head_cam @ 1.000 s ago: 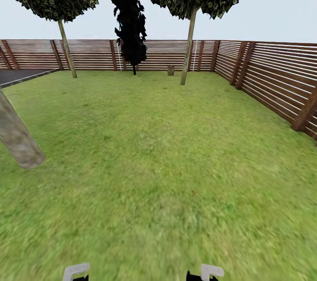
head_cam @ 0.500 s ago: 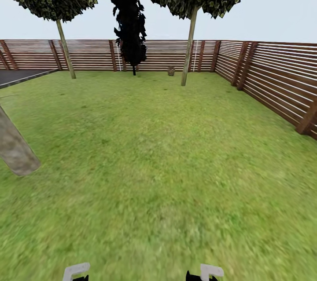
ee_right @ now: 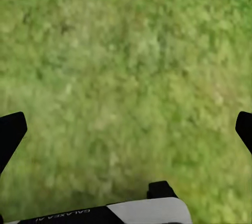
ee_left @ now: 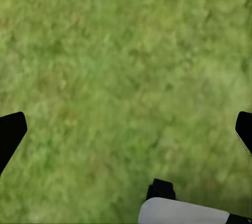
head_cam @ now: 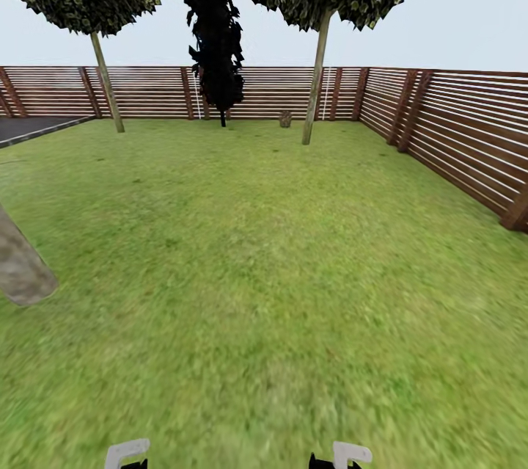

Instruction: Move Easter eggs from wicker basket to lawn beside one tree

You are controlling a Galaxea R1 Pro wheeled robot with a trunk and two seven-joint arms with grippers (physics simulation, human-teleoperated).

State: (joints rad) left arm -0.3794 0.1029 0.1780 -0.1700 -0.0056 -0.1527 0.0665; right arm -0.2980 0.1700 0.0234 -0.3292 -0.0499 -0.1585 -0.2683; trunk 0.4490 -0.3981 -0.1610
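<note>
In the left wrist view the left gripper (ee_left: 126,129) has its 2 black fingers (ee_left: 10,134) spread wide, 1 at each edge of the picture, with nothing between them but blurred green grass. The right gripper (ee_right: 126,129) stands the same way in the right wrist view: its 2 black fingertips (ee_right: 10,132) are far apart, empty, and touch nothing, with grass below. A white part of the robot with a black stub on it lies under each camera.

In the head view, 2 pale grey bracket-shaped pieces show at the lower edge. The broad bright green mottled lawn (head_cam: 264,256) runs back to a dark brown horizontal-slat wooden fence (head_cam: 455,131). Far off, near the fence, sits a small brown wicker basket (head_cam: 285,119); it is too small to tell what is in it. Just beside it rises a tall pale grey-beige tree trunk with a dark green crown (head_cam: 316,80). A near-black conical cypress (head_cam: 214,28) stands well apart from the basket, a second pale-trunked tree (head_cam: 106,84) further over, and a thick mottled trunk (head_cam: 20,267) close by at the picture's edge. A strip of dark grey paving (head_cam: 33,127) lies beyond the lawn.
</note>
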